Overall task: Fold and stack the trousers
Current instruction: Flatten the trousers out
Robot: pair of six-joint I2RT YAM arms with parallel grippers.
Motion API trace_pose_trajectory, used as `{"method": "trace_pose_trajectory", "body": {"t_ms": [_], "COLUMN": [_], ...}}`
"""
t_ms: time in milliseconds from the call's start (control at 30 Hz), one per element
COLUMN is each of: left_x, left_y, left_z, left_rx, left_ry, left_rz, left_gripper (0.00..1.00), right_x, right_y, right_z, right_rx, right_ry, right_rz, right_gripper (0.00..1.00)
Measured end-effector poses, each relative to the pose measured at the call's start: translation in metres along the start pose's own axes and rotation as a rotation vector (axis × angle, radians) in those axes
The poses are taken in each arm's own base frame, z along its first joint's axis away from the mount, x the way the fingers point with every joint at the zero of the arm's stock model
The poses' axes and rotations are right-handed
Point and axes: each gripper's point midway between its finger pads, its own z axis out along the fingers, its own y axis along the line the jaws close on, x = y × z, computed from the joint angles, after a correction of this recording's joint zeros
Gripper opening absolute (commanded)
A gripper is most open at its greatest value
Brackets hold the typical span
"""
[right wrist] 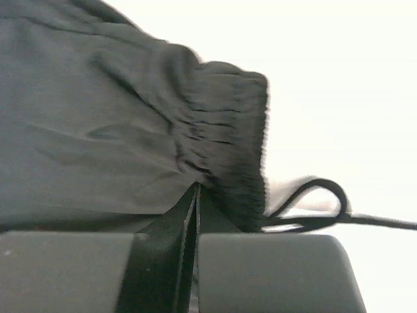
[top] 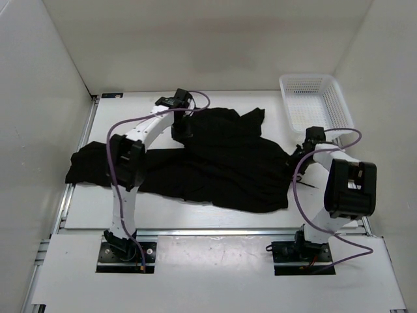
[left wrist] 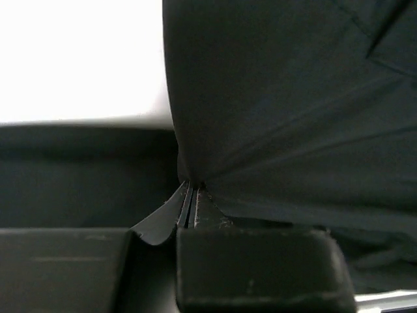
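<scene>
Seen from above, a white table (top: 195, 212) inside white walls; a pair of black trousers (top: 215, 163) lies crumpled across its middle, cloth bunched and creased, not folded; one long leg runs out to the left, passing under the left arm and ending near the table's left edge; another flap of cloth points toward the far right. A white mesh basket (top: 313, 98) stands in the far right corner, just beyond the trousers and not touching them.

The left gripper (top: 182, 127) is raised above the table at the far edge of the trousers; in the left wrist view its fingers (left wrist: 190, 195) are pressed together with a fold of black cloth pinched between them, the cloth rising in a tight ridge from the tips.

The right gripper (top: 296, 155) sits at the trousers' right edge, near the basket; in the right wrist view its fingers (right wrist: 195, 199) are closed on the gathered waistband (right wrist: 228, 130), pinching it; the thin black drawstring (right wrist: 319, 202) loops loose just to the right of the tips, over the white table.
</scene>
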Motion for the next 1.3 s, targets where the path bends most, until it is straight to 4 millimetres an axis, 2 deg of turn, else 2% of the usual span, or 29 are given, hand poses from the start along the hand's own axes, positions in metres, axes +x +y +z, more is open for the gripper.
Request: {"method": "trace_pose_trajectory", "body": {"t_ms": [100,133,167,200,233,267,300,333,400,467,533,567,633,700,733,767,800,833,900,1000,1067,1133,1200,1233,1267,1300], "left_x": [0.018,0.027,0.036,0.043,0.048,0.05,0.047,0.044,0.028,-0.004,-0.039,-0.056,-0.086,-0.105,-0.111,-0.115,-0.114,-0.111,-0.1,-0.08,-0.067,-0.059,-0.057,-0.057,-0.057,-0.058], "left_y": [0.016,0.02,0.024,0.026,0.027,0.027,0.026,0.024,0.018,0.01,0.002,-0.001,-0.006,-0.009,-0.009,-0.008,-0.007,-0.004,0.001,0.01,0.015,0.019,0.018,0.016,0.015,0.014], "left_z": [-0.031,-0.042,-0.053,-0.063,-0.073,-0.083,-0.09,-0.098,-0.11,-0.123,-0.127,-0.127,-0.114,-0.093,-0.077,-0.061,-0.043,-0.024,0.01,0.048,0.062,0.069,0.07,0.07,0.07,0.07], "left_rx": [-0.025,-0.03,-0.034,-0.034,-0.033,-0.034,-0.031,-0.027,-0.023,-0.016,-0.006,-0.003,-0.003,-0.005,-0.01,-0.017,-0.025,-0.036,-0.061,-0.096,-0.113,-0.123,-0.116,-0.106,-0.095,-0.083], "left_ry": [-0.028,-0.035,-0.041,-0.049,-0.057,-0.073,-0.093,-0.112,-0.151,-0.214,-0.283,-0.311,-0.342,-0.345,-0.336,-0.321,-0.296,-0.265,-0.2,-0.107,-0.059,-0.029,-0.023,-0.021,-0.02,-0.017], "left_rz": [-0.014,-0.015,-0.013,-0.009,-0.003,-0.008,0.004,0.007,0.015,0.021,0.023,0.025,0.024,0.027,0.028,0.03,0.03,0.032,0.039,0.053,0.06,0.066,0.066,0.066,0.06,0.053], "left_gripper": [0.1,0.17,0.26,0.39,0.59,0.88,0.93,0.99,1.0,1.0,0.91,0.86,0.8,0.88,0.94,1.0,1.0,1.0,1.0,1.0,1.0,1.0,0.97,0.91,0.79,0.44], "right_x": [0.026,0.035,0.044,0.051,0.057,0.06,0.06,0.059,0.051,0.04,0.024,0.017,0.005,-0.003,-0.006,-0.007,-0.007,-0.007,-0.005,-0.003,0.0,0.0,0.002,0.002,0.002,0.002], "right_y": [0.001,0.002,0.001,0.0,-0.001,-0.002,-0.001,0.001,0.008,0.018,0.032,0.039,0.052,0.06,0.062,0.063,0.063,0.063,0.062,0.058,0.054,0.047,0.041,0.039,0.036,0.035], "right_z": [-0.007,-0.01,-0.015,-0.02,-0.025,-0.032,-0.039,-0.045,-0.059,-0.071,-0.083,-0.088,-0.094,-0.092,-0.087,-0.079,-0.071,-0.062,-0.044,-0.023,-0.012,-0.004,0.005,0.009,0.012,0.013], "right_rx": [-0.013,-0.019,-0.025,-0.028,-0.029,-0.031,-0.032,-0.034,-0.04,-0.045,-0.062,-0.072,-0.088,-0.092,-0.089,-0.08,-0.069,-0.056,-0.025,0.032,0.067,0.11,0.147,0.165,0.183,0.196], "right_ry": [0.017,0.02,0.023,0.022,0.017,0.009,-0.007,-0.027,-0.072,-0.112,-0.162,-0.182,-0.21,-0.213,-0.204,-0.186,-0.166,-0.142,-0.102,-0.068,-0.054,-0.051,-0.044,-0.04,-0.036,-0.039], "right_rz": [-0.034,-0.047,-0.057,-0.064,-0.067,-0.072,-0.077,-0.082,-0.094,-0.108,-0.119,-0.124,-0.12,-0.096,-0.078,-0.062,-0.047,-0.032,-0.022,-0.038,-0.052,-0.062,-0.072,-0.08,-0.092,-0.095], "right_gripper": [0.0,0.0,0.0,0.0,0.0,0.02,0.06,0.22,0.43,0.69,0.67,0.49,0.31,0.2,0.21,0.27,0.49,0.58,0.85,0.98,0.98,0.93,0.78,0.53,0.36,0.19]}}
